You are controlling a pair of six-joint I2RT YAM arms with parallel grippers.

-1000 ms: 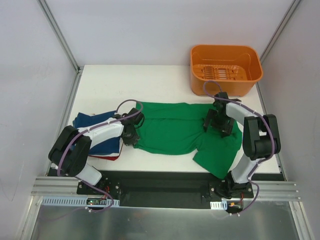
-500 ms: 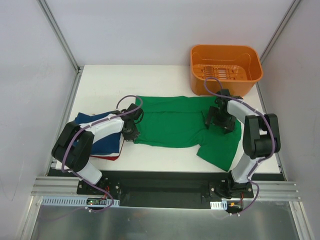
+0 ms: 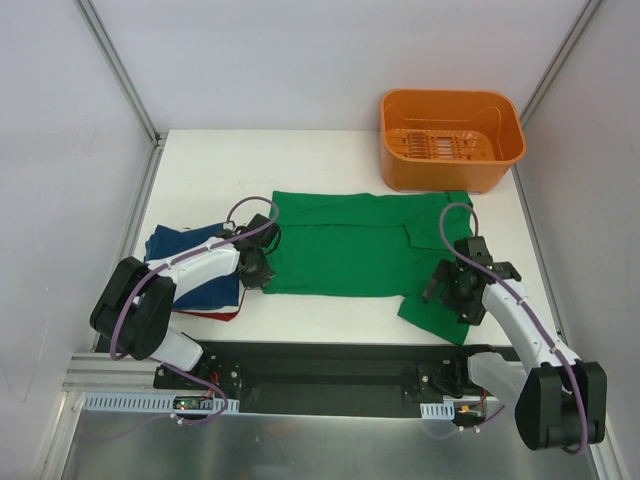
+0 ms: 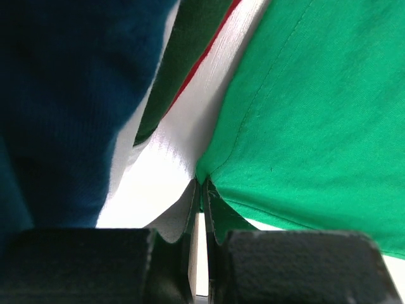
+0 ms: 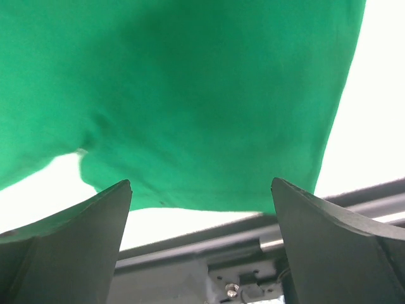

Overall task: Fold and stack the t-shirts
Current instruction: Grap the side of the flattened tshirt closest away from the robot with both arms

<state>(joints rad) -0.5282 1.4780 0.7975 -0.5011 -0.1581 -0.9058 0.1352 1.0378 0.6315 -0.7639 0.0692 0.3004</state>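
From above, the green tee (image 3: pixel 340 245) lies flat mid-way across the desk (image 3: pixel 260 165), toward its near edge; the navy tee (image 3: pixel 195 265) sits by the left edge. Left wrist: the left tool (image 4: pixel 200 190) is pinched tight on the green tee's corner. Right wrist: the right tool (image 5: pixel 201 190) gapes wide, holding nothing, above the tee at the near edge.

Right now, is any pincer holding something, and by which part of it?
The left pincer is shut on the green tee, pinching its left edge. The right pincer is open above the tee and holds nothing.
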